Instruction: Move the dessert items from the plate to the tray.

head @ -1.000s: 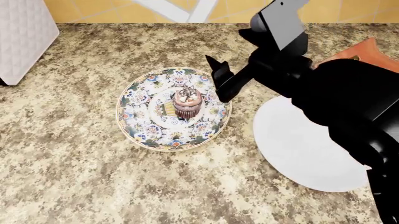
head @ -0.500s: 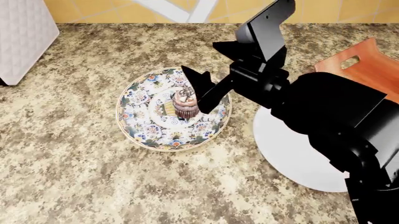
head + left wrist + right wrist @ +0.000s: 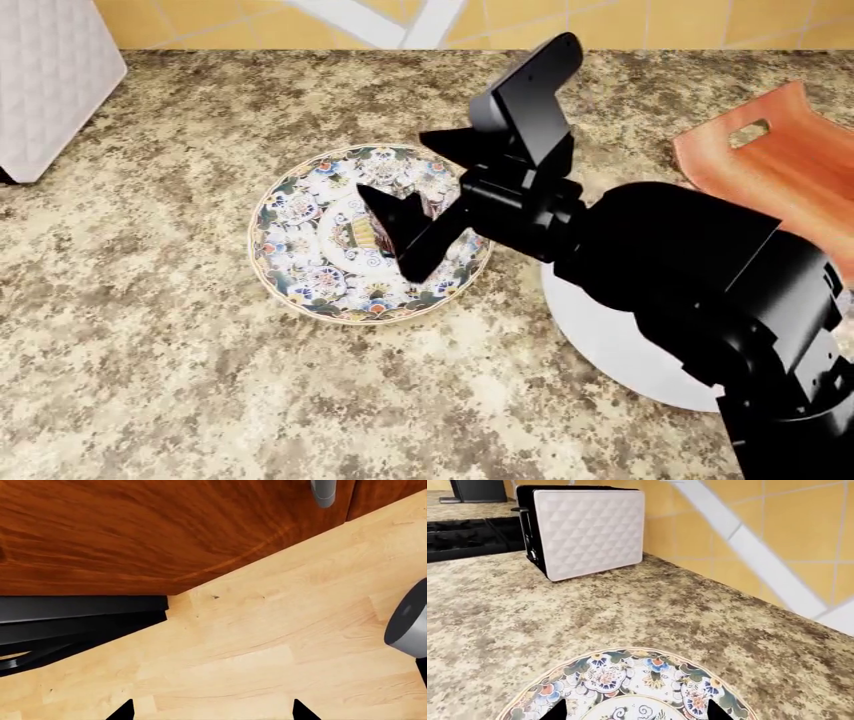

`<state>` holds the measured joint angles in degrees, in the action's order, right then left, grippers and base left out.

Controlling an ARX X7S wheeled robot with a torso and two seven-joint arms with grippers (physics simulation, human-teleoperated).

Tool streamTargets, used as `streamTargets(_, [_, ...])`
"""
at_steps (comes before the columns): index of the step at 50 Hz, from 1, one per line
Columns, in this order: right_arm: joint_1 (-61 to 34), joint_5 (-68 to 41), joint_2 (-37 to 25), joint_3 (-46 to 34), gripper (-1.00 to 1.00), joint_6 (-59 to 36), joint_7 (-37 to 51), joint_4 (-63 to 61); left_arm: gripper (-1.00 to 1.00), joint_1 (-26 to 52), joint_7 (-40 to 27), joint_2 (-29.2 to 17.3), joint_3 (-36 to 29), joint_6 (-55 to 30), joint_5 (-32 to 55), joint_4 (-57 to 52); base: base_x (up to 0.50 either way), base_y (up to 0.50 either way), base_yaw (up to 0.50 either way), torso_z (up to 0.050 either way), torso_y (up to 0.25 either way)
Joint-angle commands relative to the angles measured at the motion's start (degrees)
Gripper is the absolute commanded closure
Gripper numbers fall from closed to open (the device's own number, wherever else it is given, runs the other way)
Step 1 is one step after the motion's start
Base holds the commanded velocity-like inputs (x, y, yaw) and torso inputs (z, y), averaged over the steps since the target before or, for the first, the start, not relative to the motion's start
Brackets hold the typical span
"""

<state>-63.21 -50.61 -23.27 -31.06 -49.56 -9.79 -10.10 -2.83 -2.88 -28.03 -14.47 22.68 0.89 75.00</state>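
The right hand point(image 3: 400, 225) hovers over the patterned plate point(image 3: 300, 262), fingers spread wide around the chocolate cupcake point(image 3: 387, 232) at the plate's middle; best to sink lower and close gently on the wrapper, not the cream; the tray point(image 3: 787, 165) waits well to the plate's right, beyond the white plate point(image 3: 627, 340); the left hand point(image 3: 212, 714) hangs open over the floor.

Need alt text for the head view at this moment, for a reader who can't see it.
The right gripper reaches over a floral plate on the speckled counter, its black fingers largely hiding the chocolate cupcake. A plain white plate and the reddish wooden tray lie to the right.
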Motion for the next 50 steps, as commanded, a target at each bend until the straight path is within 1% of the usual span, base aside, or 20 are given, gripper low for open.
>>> streamTargets(1, [0.8, -0.1, 0.4, 0.5, -1.0, -1.6, 0.2, -0.7, -1.0, -0.2, 0.6, 0.4, 0.4, -0.1, -0.9, 0.0, 0.0, 0.0, 0.0, 0.0, 0.0])
streamTargets(21, [1.6, 0.6, 0.3, 0.0, -1.0, -0.2, -0.2, 1.2, -1.0, -0.1, 0.7, 0.4, 0.4, -0.2, -0.9, 0.0, 0.0, 0.0, 0.0, 0.0, 0.0])
streamTargets(32, [2.4, -0.8, 0.3, -0.1, -1.0, -1.3, 0.5, -0.1, -1.0, -0.2, 0.7, 0.4, 0.4, -0.1, -0.9, 0.0, 0.0, 0.0, 0.0, 0.0, 0.0])
streamTargets(36, [2.4, 0.1, 0.8, -0.9, -1.0, -0.1, -0.7, 1.5, -1.0, -0.1, 0.8, 0.4, 0.4, -0.1, -0.8, 0.0, 0.0, 0.0, 0.0, 0.0, 0.0])
streamTargets(50, [3.2, 0.0, -0.1, -0.6, -1.0, -0.3, 0.3, 1.5, -1.0, -0.1, 0.9, 0.5, 0.5, -0.2, -0.8, 0.0, 0.0, 0.0, 0.0, 0.0, 0.0])
